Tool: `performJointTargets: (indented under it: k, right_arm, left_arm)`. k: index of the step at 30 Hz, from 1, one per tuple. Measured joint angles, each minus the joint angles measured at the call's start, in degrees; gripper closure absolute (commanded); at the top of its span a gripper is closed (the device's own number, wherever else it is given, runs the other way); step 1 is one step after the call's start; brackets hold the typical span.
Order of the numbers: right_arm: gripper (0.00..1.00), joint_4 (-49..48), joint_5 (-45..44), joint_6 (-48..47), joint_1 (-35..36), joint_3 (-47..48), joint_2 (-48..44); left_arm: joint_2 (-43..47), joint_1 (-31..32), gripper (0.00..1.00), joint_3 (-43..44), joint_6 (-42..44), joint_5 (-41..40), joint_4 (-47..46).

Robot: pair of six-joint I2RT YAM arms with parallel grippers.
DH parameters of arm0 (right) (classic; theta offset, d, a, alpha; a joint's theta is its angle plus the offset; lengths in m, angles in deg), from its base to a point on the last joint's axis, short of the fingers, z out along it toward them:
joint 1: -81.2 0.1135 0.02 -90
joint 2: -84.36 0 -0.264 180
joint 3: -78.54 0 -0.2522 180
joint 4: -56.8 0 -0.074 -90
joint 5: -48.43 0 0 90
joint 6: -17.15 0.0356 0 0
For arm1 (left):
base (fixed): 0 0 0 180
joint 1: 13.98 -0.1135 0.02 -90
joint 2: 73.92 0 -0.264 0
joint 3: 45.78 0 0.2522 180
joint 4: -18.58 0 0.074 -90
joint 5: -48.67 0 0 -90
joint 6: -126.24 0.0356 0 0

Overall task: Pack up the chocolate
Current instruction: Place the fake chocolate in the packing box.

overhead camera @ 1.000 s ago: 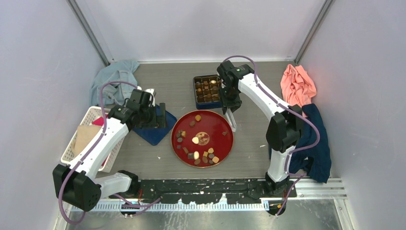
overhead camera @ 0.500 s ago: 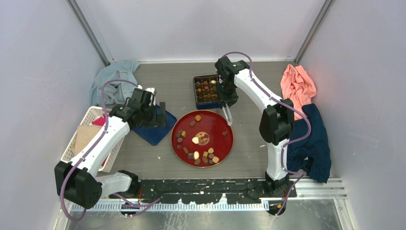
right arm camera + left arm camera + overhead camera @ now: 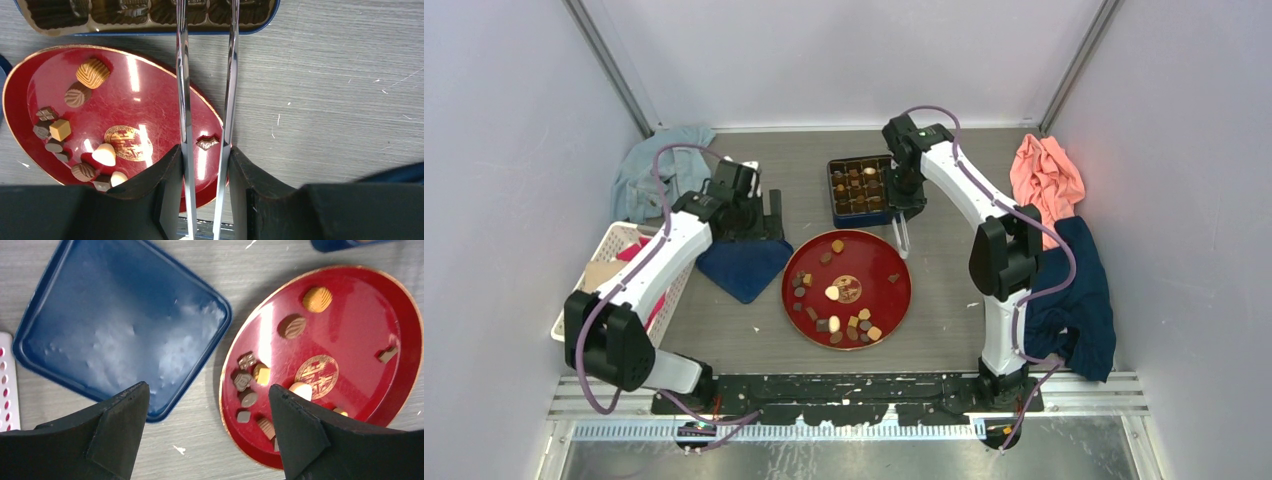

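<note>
The left gripper (image 3: pixel 207 388) has its fingers spread wide with nothing between them. In the top view it hangs at the far edge of the blue lid (image 3: pixel 100 330), which lies upturned on the tabletop (image 3: pixel 944 300) just left of the red plate (image 3: pixel 882 300). A white basket (image 3: pixel 572 298) stands further left.

The right gripper (image 3: pixel 205 150) is partly closed and clamps a pair of metal tongs (image 3: pixel 183 75) between its fingers. It hangs between the plate's far right rim and the near right corner of the blue box (image 3: pixel 856 220). In the wrist view the two blades stand apart, run across the plate's rim and the box's near wall, and are cut off by the frame.

Most of the chocolate (image 3: pixel 93 72) lies loose on the plate, mainly on its left and near parts. One dark piece sits alone by the right rim, seen between the blades. More pieces fill compartments of the box, which stands just beyond the plate.
</note>
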Motion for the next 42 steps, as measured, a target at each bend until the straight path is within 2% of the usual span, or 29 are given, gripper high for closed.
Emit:
performJointTargets:
  k: [9,42]
  right_arm:
    - [0.8,-0.5,1.6,2.0,-0.3,-0.4,0.0]
    - [0.72,-4.4,5.3,2.2,-0.3,1.1,4.4]
  left_arm:
    - [-5.4,-1.2,0.1,8.3,1.2,1.0,0.2]
    - [-6.6,-3.5,0.1,6.0,0.3,5.4,0.1]
